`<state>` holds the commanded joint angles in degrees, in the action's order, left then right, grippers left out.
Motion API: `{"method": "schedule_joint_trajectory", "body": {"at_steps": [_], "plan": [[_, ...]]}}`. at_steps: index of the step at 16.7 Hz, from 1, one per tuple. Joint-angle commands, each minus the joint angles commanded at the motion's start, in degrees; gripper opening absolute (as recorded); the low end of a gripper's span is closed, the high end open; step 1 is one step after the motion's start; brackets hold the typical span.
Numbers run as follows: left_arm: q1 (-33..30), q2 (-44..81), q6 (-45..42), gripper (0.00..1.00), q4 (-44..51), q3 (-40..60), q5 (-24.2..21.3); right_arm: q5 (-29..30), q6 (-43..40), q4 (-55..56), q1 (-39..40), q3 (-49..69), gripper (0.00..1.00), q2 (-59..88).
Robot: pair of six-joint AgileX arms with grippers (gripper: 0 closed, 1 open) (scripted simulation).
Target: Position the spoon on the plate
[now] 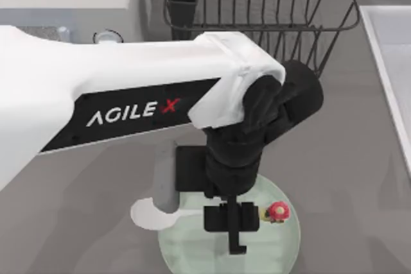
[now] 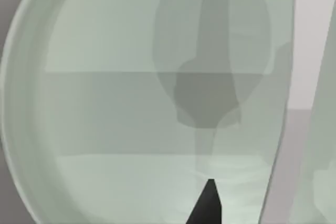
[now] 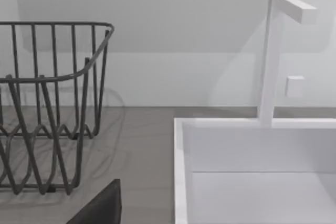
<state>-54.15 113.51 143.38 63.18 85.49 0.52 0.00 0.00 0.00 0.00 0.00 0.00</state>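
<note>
Glossy white left arm (image 1: 96, 75), black side panel with white-and-red AGILEX lettering (image 1: 133, 111), matte black wrist and two-finger left gripper (image 1: 232, 221).

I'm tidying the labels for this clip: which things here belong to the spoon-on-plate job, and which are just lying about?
Job: spoon, held over the plate's left rim; plate; left gripper above the plate.

Lying about: wire basket; white sink with faucet, at the table's right.

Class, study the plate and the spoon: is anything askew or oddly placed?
Yes. The spoon is held over the plate rather than lying inside it: its bowl hangs past the plate's left rim over the table, while the red-pink ornament is above the plate. The left gripper is above the handle.
</note>
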Motion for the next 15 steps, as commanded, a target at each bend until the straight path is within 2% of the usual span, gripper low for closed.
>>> {"method": "schedule_joint_trajectory", "body": {"at_steps": [7,15], "plan": [[-0.26,-0.75,-0.24,0.00,0.58,-0.15,-0.29,0.00,0.00,0.00,0.00,0.00,1.00,0.00],[-4.52,-5.05,-1.84,0.00,4.39,-0.49,-1.95,0.00,0.00,0.00,0.00,0.00,1.00,0.00]]}}
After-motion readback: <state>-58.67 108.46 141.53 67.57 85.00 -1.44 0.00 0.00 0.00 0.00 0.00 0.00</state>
